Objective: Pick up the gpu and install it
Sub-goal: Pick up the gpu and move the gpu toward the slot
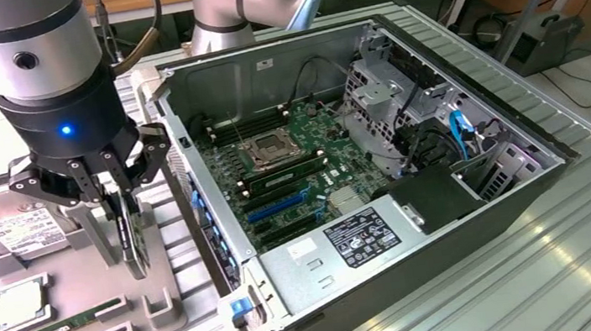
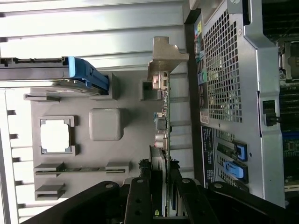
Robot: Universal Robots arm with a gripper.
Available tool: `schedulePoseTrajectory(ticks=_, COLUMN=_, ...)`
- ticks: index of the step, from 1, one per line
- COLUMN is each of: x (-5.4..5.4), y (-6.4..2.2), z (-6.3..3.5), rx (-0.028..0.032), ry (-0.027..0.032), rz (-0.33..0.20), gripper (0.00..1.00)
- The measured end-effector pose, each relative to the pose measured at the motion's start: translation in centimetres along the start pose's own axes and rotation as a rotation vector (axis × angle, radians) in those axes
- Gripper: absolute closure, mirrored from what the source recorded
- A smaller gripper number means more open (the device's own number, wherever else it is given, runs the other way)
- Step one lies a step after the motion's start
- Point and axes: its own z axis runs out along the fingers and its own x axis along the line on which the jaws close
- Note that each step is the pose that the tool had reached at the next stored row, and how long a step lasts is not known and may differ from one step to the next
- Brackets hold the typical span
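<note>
The gpu is a thin dark card held on edge above the grey parts holder, at the exterior view's left, beside the open computer case. My gripper comes down from above and is shut on the card's upper edge, one finger on each side. In the wrist view the gpu shows edge-on, running from its silver end bracket to my gripper. The card no longer rests in its holder slot. Blue expansion slots lie on the motherboard inside the case.
On the holder lie a silver hard drive with a blue caddy, a processor chip and a green memory stick. The case's perforated rear wall stands close beside the card. Ribbed metal tabletop surrounds it.
</note>
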Motion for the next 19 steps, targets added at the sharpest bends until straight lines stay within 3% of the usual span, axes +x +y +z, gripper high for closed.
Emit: schedulePoseTrajectory(ticks=19, x=0.0, y=0.04, z=-1.09, rx=0.0, ry=0.0, rz=0.0, gripper=0.74)
